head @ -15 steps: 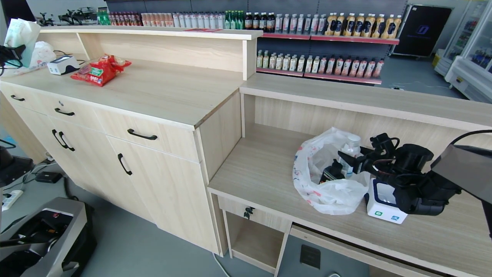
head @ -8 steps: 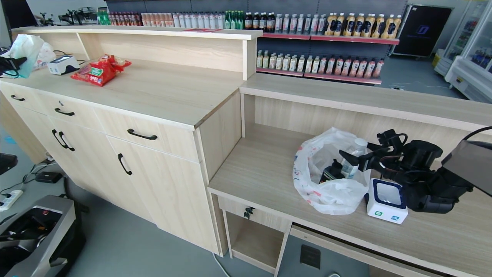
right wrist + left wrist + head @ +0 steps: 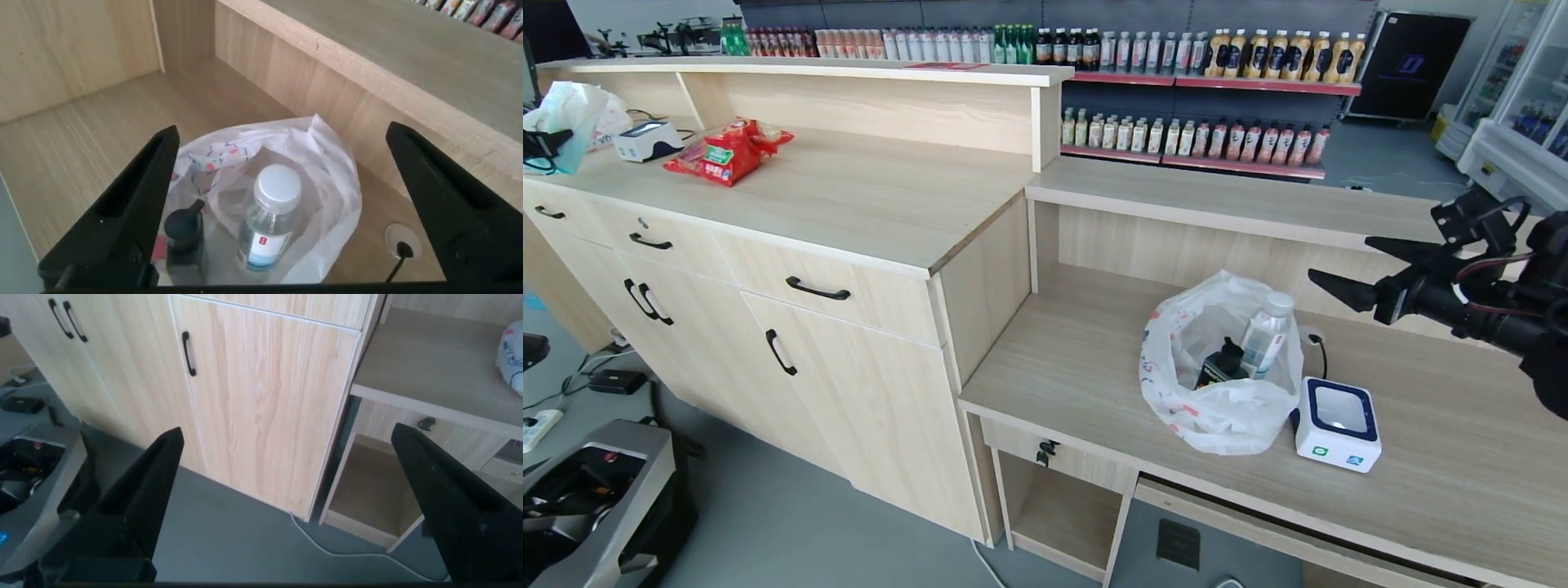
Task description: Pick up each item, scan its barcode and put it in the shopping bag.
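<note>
Holding two bottles (image 3: 1264, 333) (perhaps more) is one shopping bag (image 3: 1176, 396).

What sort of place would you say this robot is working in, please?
Most likely a small shop's checkout: shelves of bottled drinks stand behind, a barcode scanner sits on the wooden counter, and the plastic shopping bag beside it holds a clear bottle.

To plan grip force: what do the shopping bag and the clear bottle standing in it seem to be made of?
The shopping bag looks like thin plastic film: translucent white, crumpled. The bottle is probably clear rigid plastic, with an opaque white cap.
</note>
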Motion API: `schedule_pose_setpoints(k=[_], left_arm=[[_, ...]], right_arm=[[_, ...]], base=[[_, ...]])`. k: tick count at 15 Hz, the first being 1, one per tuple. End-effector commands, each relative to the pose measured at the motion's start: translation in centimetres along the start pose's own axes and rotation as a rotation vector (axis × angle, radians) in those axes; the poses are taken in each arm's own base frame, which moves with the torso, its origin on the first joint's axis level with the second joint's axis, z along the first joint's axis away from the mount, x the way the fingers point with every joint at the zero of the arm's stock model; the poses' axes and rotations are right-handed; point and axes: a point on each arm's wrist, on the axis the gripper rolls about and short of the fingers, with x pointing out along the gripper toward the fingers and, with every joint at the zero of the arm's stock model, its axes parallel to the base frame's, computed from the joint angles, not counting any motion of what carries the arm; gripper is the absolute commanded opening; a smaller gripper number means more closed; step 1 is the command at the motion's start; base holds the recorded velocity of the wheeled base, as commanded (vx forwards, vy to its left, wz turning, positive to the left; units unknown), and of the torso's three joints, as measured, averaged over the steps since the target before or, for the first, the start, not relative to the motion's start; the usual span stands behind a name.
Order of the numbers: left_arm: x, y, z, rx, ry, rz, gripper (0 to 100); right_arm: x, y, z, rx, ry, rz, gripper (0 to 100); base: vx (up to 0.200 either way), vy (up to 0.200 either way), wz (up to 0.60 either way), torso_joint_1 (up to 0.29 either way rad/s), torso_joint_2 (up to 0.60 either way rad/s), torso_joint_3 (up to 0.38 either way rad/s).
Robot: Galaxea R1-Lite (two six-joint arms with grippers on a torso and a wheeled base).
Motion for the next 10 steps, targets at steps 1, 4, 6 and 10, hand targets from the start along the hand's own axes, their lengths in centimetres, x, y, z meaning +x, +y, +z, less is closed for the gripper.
schedule_pose_setpoints(k=[1,4,6,10], left_arm=[[0.0,0.0,0.0,0.0,0.0,0.002,100],[0.0,0.0,0.0,0.0,0.0,0.001,100],[0.0,0.0,0.0,0.0,0.0,0.001,100],[0.0,0.0,0.0,0.0,0.0,-0.001,100]], right_arm=[[-6.4,1.3,6.0,-0.164,-0.051,-0.057,100],[-8.2,1.7,9.8,-0.127,-0.046,-0.148,100],[-10.6,2.9,10.9,-0.047,0.033,-0.25,100],[-17.8,7.7,10.1,0.154,0.313,-0.524,100]], base=[[0.0,0.0,-0.6,-0.007,-0.01,0.012],[0.0,0.0,-0.6,0.006,0.01,-0.001],[0.0,0.0,-0.6,0.0,0.0,0.007],[0.0,0.0,-0.6,-0.108,0.25,0.146]])
